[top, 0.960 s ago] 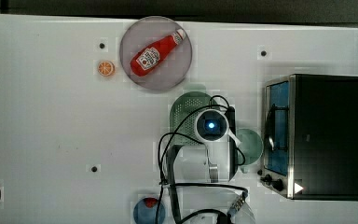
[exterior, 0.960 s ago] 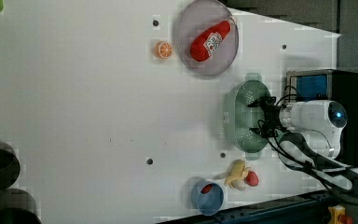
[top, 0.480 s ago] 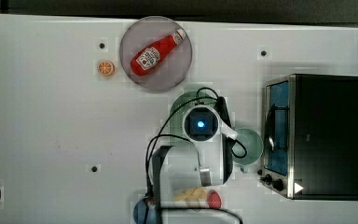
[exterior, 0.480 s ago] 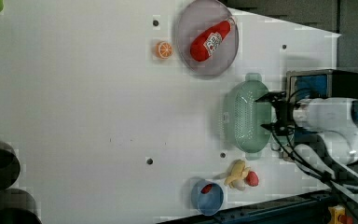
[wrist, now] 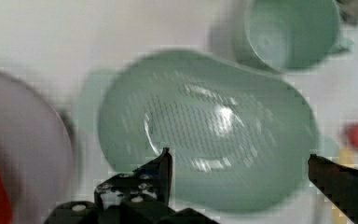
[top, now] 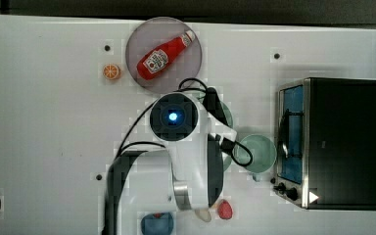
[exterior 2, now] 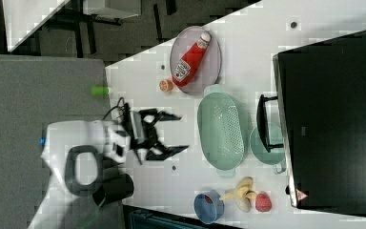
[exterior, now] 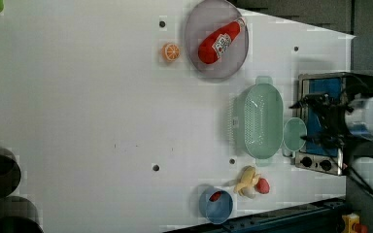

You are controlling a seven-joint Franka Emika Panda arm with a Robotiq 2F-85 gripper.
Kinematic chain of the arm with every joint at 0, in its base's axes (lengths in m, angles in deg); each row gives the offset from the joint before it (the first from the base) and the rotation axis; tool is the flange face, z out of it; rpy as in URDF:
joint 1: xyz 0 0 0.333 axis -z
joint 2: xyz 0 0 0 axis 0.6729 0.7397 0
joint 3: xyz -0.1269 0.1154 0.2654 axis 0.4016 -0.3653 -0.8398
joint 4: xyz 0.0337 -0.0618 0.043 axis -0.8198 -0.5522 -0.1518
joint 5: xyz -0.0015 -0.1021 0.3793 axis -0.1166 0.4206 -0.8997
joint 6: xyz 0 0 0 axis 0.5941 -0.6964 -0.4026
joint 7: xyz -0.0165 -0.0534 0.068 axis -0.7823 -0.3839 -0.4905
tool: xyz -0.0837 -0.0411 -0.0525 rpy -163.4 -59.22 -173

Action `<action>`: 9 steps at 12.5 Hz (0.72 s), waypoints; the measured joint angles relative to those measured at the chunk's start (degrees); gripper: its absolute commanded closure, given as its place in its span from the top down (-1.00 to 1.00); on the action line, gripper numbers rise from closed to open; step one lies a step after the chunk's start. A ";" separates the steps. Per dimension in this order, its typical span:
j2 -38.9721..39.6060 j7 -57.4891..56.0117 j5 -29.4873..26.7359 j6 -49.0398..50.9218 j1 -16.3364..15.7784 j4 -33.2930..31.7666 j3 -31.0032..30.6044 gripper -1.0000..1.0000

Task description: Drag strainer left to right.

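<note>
Moved: since the earlier left view the arm has drawn back off the strainer (exterior: 263,120) toward the left view's right edge, so the whole oval bowl is now uncovered; its place on the desk (exterior: 77,107) looks unchanged.
Top view, hidden: the arm's white body and black cables cover almost all of the strainer; only slivers of pale green rim (top: 226,117) show beside the wrist.
Top view, near the tool: a smooth mint-green cup (top: 257,153) lies to the top view's right of the arm, just beside the toaster oven (top: 329,142).
Left view, tool: the black tool (exterior: 320,121) is blurred against the oven front, well off the strainer.
Left view, shapes: the strainer is an oval plastic basin with two small end handles and a dotted floor; the cup touches or nearly touches its side away from the desk's open part.
Right view, tool: the tool (exterior 2: 178,132) has its two black fingers spread wide, gripping nothing; the strainer (exterior 2: 220,131) lies just beyond the fingertips, apart from them.
Right view, other things: a grey plate (exterior 2: 214,64) carries a red ketchup bottle (exterior 2: 189,59).
Wrist view: the strainer (wrist: 205,126) lies beyond the fingers (wrist: 165,170), glossy and motion-blurred, its holes smeared into streaks; one finger is cut off at the frame edge.
</note>
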 measured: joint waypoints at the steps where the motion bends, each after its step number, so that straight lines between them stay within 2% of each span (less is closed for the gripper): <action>1: -2.35 -4.11 -4.30 3.58 0.10 0.67 -0.17 1.00; 2: -4.49 -8.62 -10.33 5.88 -0.20 1.45 0.33 1.00; 3: -6.45 -12.56 -12.26 8.95 -0.66 2.91 1.42 1.00; 7: -14.62 -20.64 -9.98 23.25 0.59 11.30 3.11 1.00; 9: -17.42 -22.64 -10.84 26.01 0.43 15.67 4.08 1.00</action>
